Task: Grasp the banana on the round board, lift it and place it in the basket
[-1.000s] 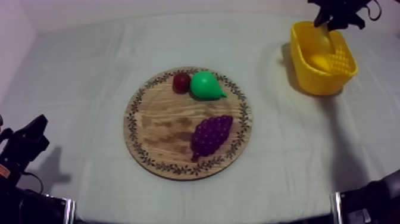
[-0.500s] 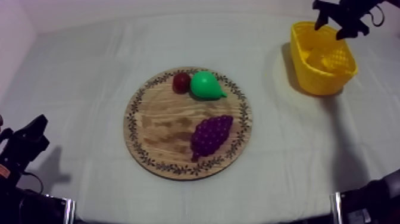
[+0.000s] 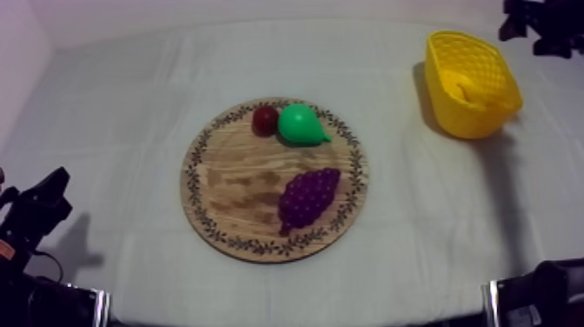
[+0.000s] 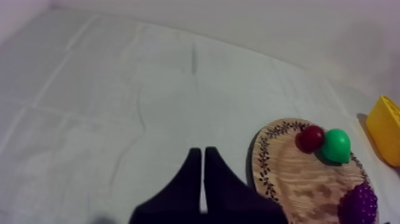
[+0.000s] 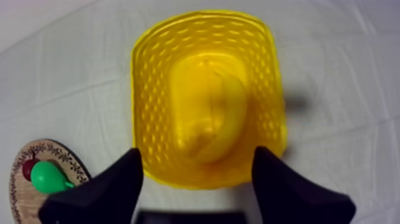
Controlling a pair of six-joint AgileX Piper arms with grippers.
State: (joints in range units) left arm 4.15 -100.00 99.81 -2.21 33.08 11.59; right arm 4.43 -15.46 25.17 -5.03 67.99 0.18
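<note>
One grey-white cloth (image 3: 130, 113) covers the whole table, and it isn't smooth. Long creases run across it in the left wrist view, and fainter folds lie around the basket in the right wrist view. Behind the far edge rises a pale wall (image 3: 261, 9).

Middle of the cloth, the board (image 3: 235, 187) lies flat, patterned rim all round. On it the small red fruit (image 3: 264, 120) and the pear (image 3: 300, 124) touch at the far rim. The grapes (image 3: 308, 197) lie nearer, on the right half, apart from those two.

Far right stands the basket (image 3: 474, 126), well apart from the board, and there's the banana (image 3: 465, 87), inside it, down on the bottom.

The right gripper (image 5: 196, 158) hangs above the basket, fingers spread wide with nothing held. From the top camera it's a black shape just beyond the basket's far right side, cut by the picture's edge. The left gripper (image 4: 203, 152) sits low at its own side over bare cloth beside the board, fingers pressed together into a narrow wedge, empty.

Now the hard parts. The banana is yellow on yellow, but from the right wrist I can tell it lies lengthwise along the basket floor. From the left wrist, the grapes and the basket are cut off at the edge. From the right wrist, the board is cut to a slice, with the pear and small red fruit on it.
</note>
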